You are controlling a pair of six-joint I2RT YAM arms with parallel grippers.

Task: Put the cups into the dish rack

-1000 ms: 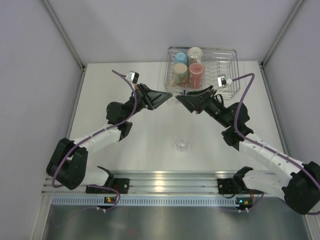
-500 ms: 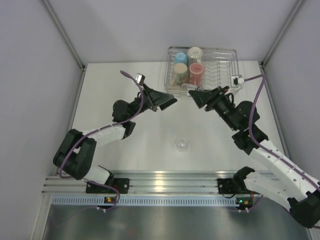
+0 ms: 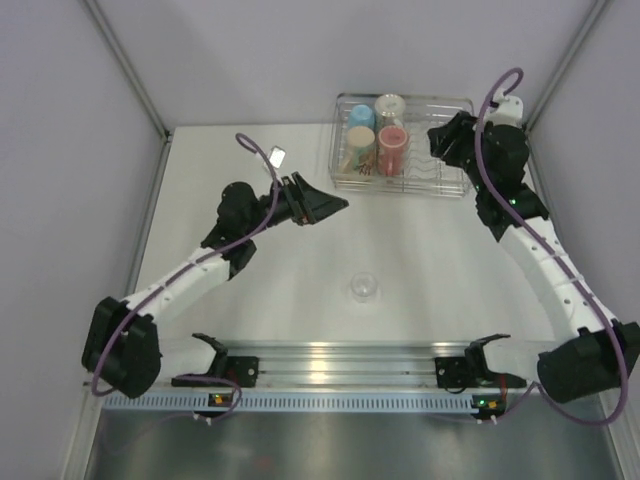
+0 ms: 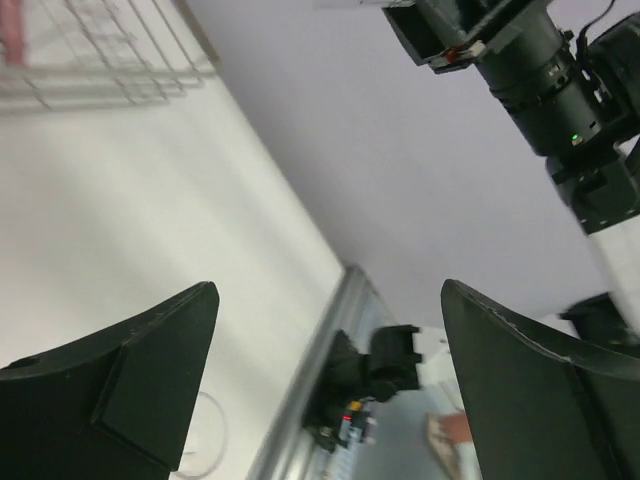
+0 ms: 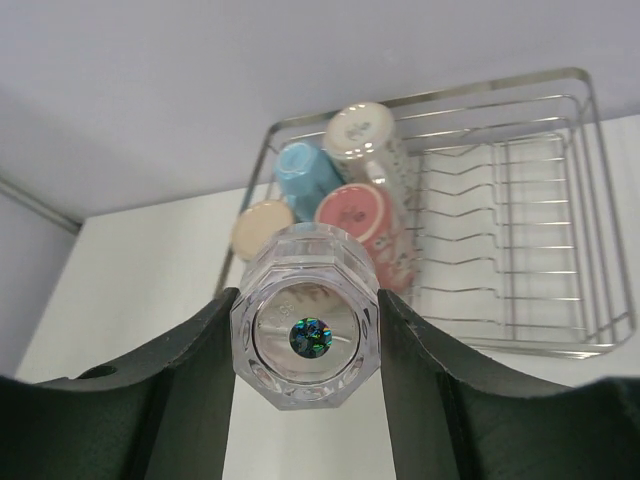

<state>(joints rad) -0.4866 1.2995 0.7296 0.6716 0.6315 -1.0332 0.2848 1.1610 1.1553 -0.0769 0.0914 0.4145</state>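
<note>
The right gripper (image 5: 305,300) pinches a clear glass (image 5: 305,345) between its fingers, base toward the wrist camera, held up over the right end of the dish rack (image 5: 500,170). Four cups (image 5: 357,215) stand in the rack's left half. The left gripper (image 4: 330,330) is spread wide and holds nothing. Another small glass (image 3: 363,288) sits on the table (image 3: 250,300), well apart from both grippers.

A rectangular silver wire dish rack (image 3: 452,142) sits at the table's far edge. Its left half holds four cups close together: cream (image 5: 360,130), light blue (image 5: 303,170), pink-red (image 5: 357,215) and tan (image 5: 262,228). A clear faceted glass (image 5: 305,340) (base toward the camera) is clamped between the fingers (image 5: 440,390) of the right gripper (image 5: 306,300). A small clear glass (image 3: 364,287) stands mid-table, well apart from the rack.
</note>
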